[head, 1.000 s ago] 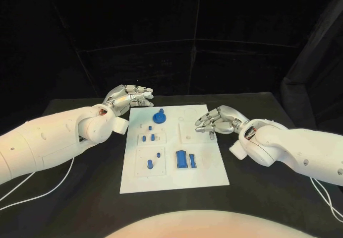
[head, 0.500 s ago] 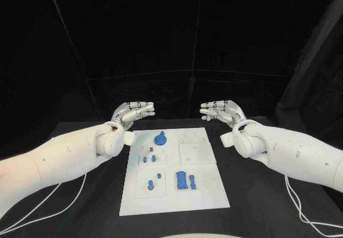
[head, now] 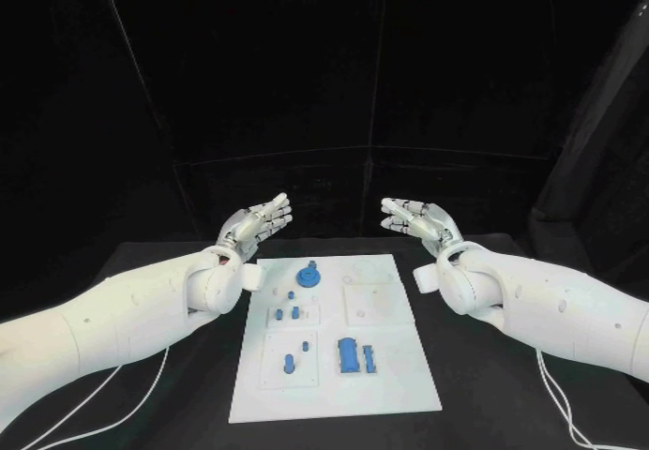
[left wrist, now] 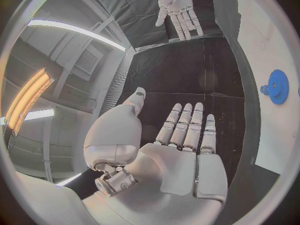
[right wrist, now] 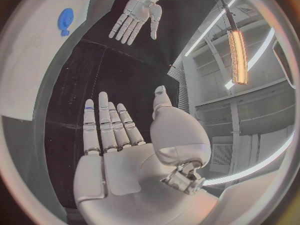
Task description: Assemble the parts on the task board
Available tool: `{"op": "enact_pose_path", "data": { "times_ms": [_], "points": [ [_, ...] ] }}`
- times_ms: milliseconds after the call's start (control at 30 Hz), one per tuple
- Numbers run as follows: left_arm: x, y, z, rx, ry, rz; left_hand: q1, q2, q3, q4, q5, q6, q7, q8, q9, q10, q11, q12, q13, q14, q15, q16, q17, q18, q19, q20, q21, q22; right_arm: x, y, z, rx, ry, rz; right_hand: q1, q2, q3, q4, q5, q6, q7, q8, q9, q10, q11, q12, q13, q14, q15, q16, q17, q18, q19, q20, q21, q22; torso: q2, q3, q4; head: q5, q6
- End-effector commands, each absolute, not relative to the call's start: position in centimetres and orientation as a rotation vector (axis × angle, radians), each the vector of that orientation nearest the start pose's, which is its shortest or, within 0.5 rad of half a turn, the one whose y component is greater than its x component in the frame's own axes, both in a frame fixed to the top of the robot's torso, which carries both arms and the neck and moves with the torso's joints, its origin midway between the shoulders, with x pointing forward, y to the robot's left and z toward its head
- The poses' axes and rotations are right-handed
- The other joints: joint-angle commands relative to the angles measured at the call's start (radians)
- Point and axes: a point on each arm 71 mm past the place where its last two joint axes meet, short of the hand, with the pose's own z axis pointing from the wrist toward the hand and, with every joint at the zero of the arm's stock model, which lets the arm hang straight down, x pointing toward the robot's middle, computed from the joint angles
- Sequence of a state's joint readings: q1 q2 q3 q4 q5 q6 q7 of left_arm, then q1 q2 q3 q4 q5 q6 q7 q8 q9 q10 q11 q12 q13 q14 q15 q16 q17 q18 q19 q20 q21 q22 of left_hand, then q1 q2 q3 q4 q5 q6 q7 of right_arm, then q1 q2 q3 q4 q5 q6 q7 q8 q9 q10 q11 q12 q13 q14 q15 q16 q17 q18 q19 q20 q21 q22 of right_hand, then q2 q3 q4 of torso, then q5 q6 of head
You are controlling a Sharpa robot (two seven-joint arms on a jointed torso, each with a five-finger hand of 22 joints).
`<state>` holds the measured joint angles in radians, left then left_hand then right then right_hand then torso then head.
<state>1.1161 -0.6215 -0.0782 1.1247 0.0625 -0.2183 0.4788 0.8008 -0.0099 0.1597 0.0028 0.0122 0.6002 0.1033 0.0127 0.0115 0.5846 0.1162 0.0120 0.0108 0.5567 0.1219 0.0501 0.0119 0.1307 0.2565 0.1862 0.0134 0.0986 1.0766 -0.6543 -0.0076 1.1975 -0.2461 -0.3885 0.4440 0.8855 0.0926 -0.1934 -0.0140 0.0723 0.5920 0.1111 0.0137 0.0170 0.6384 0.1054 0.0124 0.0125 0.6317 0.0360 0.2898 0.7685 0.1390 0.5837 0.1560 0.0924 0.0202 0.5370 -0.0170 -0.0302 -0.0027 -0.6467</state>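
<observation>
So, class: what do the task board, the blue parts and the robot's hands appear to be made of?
Task board: probably matte white plastic, flat and even with no glare.
Blue parts, such as the gear: likely plastic, uniform saturated colour, perhaps printed.
Left hand and right hand: silver with a soft sheen, either metal or metallic-coated plastic; the pictures leave that open.

The left hand (left wrist: 165, 155) lies flat and spread, palm showing, its fingers (left wrist: 186, 122) straight and close together, the thumb (left wrist: 134, 101) standing apart to one side. It holds nothing and touches nothing. Past the fingertips hangs the black curtain (left wrist: 181, 70). Well beyond them, against that dark backdrop, the right hand (left wrist: 178, 7) hangs with its fingers straight and nothing in it. Off to the side of the left hand opposite the thumb runs the edge of the white board (left wrist: 265, 60), and on it sits a blue gear (left wrist: 277, 86) with a smaller blue piece touching its rim.
</observation>
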Motion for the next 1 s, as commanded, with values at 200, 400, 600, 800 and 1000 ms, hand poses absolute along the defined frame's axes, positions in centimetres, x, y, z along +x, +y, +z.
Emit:
{"op": "enact_pose_path", "data": {
  "times_ms": [200, 400, 600, 800, 1000],
  "points": [
    [50.0, 20.4, -24.3, -1.212, 1.285, -1.319, -0.362, 0.01, -0.072, -0.003, -0.012, -0.271, -0.103, -0.013, -0.012, -0.264, -0.116, -0.012, -0.011, -0.251, -0.122, -0.05, -0.012, -0.055, -0.113, -0.087, -0.013, -0.099, 48.8, -20.0, -23.2, 1.121, 1.254, 1.258, -0.396, -0.093, 0.086, 0.014, -0.072, -0.265, -0.111, -0.014, -0.017, -0.286, -0.105, -0.012, -0.012, -0.283, -0.036, -0.13, -0.344, -0.056, -0.262, -0.07, -0.092, -0.02, 0.007, 0.017, 0.0302, 0.003, 0.047],
    [47.6, 19.6, -23.2, -1.211, 1.242, -1.26, -0.46, 0.01, -0.16, -0.003, -0.012, -0.345, -0.103, -0.013, -0.012, -0.336, -0.116, -0.012, -0.011, -0.32, -0.122, -0.05, -0.012, -0.131, -0.144, -0.11, -0.013, -0.099, 46.7, -19.4, -22.6, 1.191, 1.224, 1.236, -0.508, -0.093, 0.111, 0.014, -0.072, -0.34, -0.111, -0.014, -0.017, -0.366, -0.105, -0.012, -0.012, -0.363, -0.036, -0.167, -0.441, -0.139, -0.335, -0.156, -0.092, -0.02, 0.007, 0.017, 0.0302, 0.003, 0.047],
    [46.4, 19.3, -22.6, -1.209, 1.222, -1.234, -0.527, 0.01, -0.16, -0.003, -0.012, -0.395, -0.103, -0.013, -0.012, -0.385, -0.116, -0.012, -0.011, -0.366, -0.122, -0.05, -0.012, -0.131, -0.168, -0.186, -0.013, -0.099, 46.2, -19.2, -22.4, 1.209, 1.218, 1.229, -0.58, -0.093, 0.193, 0.014, -0.072, -0.388, -0.111, -0.014, -0.017, -0.418, -0.105, -0.012, -0.012, -0.414, -0.036, -0.19, -0.503, -0.139, -0.381, -0.156, -0.092, -0.02, 0.007, 0.017, 0.0302, 0.003, 0.047],
    [46.2, 19.2, -22.4, -1.209, 1.218, -1.229, -0.59, 0.01, -0.16, -0.003, -0.012, -0.442, -0.103, -0.013, -0.012, -0.43, -0.116, -0.012, -0.011, -0.41, -0.122, -0.05, -0.012, -0.131, -0.256, -0.186, -0.013, -0.099, 46.2, -19.2, -22.4, 1.209, 1.218, 1.229, -0.649, -0.093, 0.193, 0.014, -0.072, -0.435, -0.111, -0.014, -0.017, -0.468, -0.105, -0.012, -0.012, -0.463, -0.036, -0.213, -0.564, -0.139, -0.427, -0.156, -0.092, -0.02, 0.007, 0.017, 0.0302, 0.003, 0.047],
    [46.2, 19.2, -22.4, -1.209, 1.218, -1.229, -0.636, 0.01, -0.16, -0.003, -0.012, -0.477, -0.103, -0.013, -0.012, -0.465, -0.116, -0.012, -0.011, -0.443, -0.122, -0.05, -0.012, -0.131, -0.256, -0.186, -0.013, -0.099, 46.2, -19.2, -22.4, 1.209, 1.218, 1.229, -0.702, -0.093, 0.193, 0.014, -0.072, -0.47, -0.111, -0.014, -0.017, -0.506, -0.105, -0.012, -0.012, -0.501, -0.036, -0.29, -0.61, -0.139, -0.461, -0.156, -0.092, -0.02, 0.007, 0.017, 0.0302, 0.003, 0.047]
  ]
}}
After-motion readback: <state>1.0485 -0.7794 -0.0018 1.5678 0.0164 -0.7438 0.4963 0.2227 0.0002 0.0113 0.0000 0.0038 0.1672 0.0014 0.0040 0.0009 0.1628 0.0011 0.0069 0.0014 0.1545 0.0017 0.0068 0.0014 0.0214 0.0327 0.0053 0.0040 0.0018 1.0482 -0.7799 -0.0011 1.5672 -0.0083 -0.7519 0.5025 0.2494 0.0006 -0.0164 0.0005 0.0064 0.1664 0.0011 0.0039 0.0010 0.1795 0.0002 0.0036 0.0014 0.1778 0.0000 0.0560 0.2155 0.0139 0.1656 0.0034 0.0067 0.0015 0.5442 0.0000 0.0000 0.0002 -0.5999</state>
